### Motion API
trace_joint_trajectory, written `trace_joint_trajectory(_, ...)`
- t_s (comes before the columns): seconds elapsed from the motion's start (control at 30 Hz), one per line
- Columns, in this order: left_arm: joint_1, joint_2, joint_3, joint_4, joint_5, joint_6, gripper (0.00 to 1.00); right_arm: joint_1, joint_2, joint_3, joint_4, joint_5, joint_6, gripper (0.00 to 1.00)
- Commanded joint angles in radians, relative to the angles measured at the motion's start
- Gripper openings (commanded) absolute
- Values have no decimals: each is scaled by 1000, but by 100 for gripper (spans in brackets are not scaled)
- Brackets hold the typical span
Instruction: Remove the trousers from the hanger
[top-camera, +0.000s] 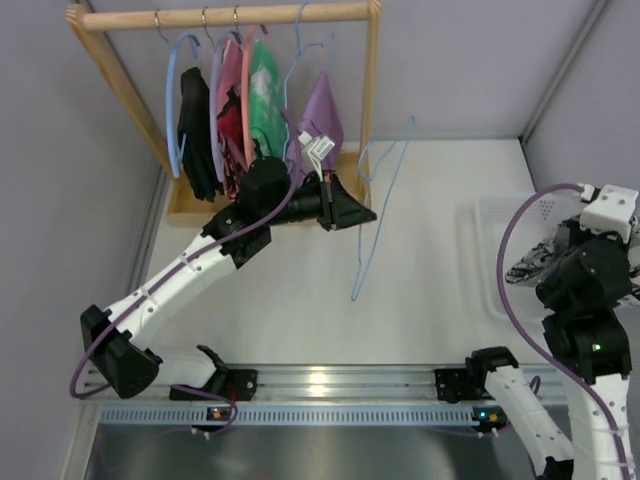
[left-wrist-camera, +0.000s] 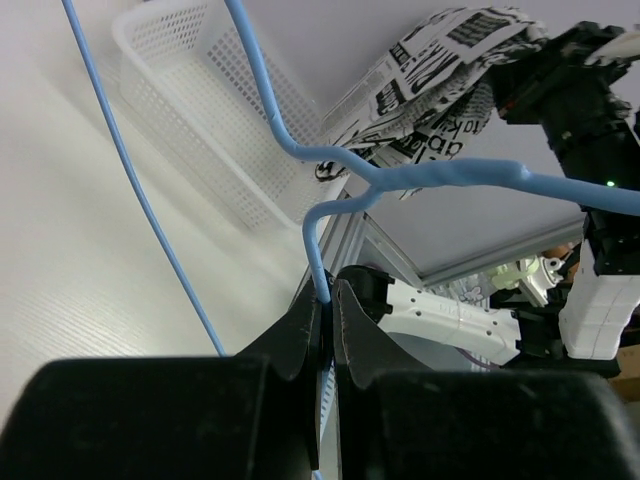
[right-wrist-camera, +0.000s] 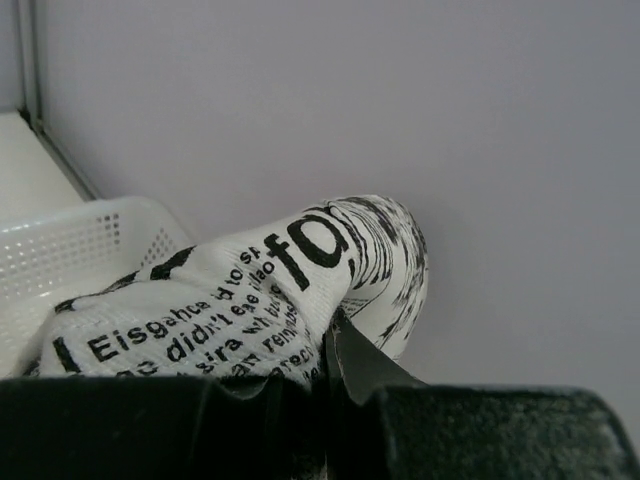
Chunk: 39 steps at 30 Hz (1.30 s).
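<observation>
My left gripper (top-camera: 366, 214) is shut on the thin light-blue wire hanger (top-camera: 378, 200) and holds it bare above the table's middle; in the left wrist view the wire (left-wrist-camera: 318, 255) runs up from between the closed fingers. My right gripper (top-camera: 548, 258) is shut on the trousers (top-camera: 528, 264), white fabric with black print, bunched over the white basket at the right. In the right wrist view the trousers (right-wrist-camera: 250, 290) drape over the fingers. The left wrist view shows them (left-wrist-camera: 440, 90) hanging free of the hanger.
A wooden clothes rack (top-camera: 225, 14) at the back left carries several hangers with a black garment (top-camera: 196, 125), a green patterned top (top-camera: 265, 105) and a purple garment (top-camera: 322, 120). A white mesh basket (top-camera: 490, 255) sits at the right; it also shows in the left wrist view (left-wrist-camera: 200, 110).
</observation>
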Motion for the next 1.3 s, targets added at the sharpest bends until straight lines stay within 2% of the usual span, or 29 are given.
trace_joint_trajectory(0.0, -1, -59, -6, 24, -27, 37, 0, -47, 24, -22, 35, 41, 37, 0)
trace_joint_trajectory(0.23, -1, -90, -10, 26, -36, 10, 0, -61, 30, -238, 157, 66, -12, 0)
trace_joint_trajectory(0.4, -1, -104, -4, 26, -29, 7, 0, -65, 85, -356, 286, -28, -13, 0)
trace_joint_trajectory(0.6, -1, -129, -6, 18, -27, 37, 0, -94, 267, -427, 429, -213, 31, 0)
trace_joint_trajectory(0.87, -1, -168, 30, -54, -93, 189, 0, -151, 585, -366, 524, -373, 68, 2)
trace_joint_trajectory(0.97, -1, -171, 30, -69, -104, 206, 0, -208, 688, -338, 510, -398, 75, 10)
trace_joint_trajectory(1.07, 1, -173, 31, -78, -110, 215, 0, -277, 742, -289, 455, -483, 108, 27)
trace_joint_trajectory(1.1, 1, -173, 33, -80, -116, 214, 0, -291, 746, -279, 431, -499, 111, 36)
trace_joint_trajectory(1.17, 1, -165, 40, -83, -121, 208, 0, -326, 732, -239, 391, -572, 114, 45)
trace_joint_trajectory(1.2, 1, -161, 50, -86, -130, 185, 0, -334, 725, -223, 362, -594, 115, 55)
trace_joint_trajectory(1.27, 12, -147, 70, -86, -133, 153, 0, -346, 685, -158, 235, -687, 111, 65)
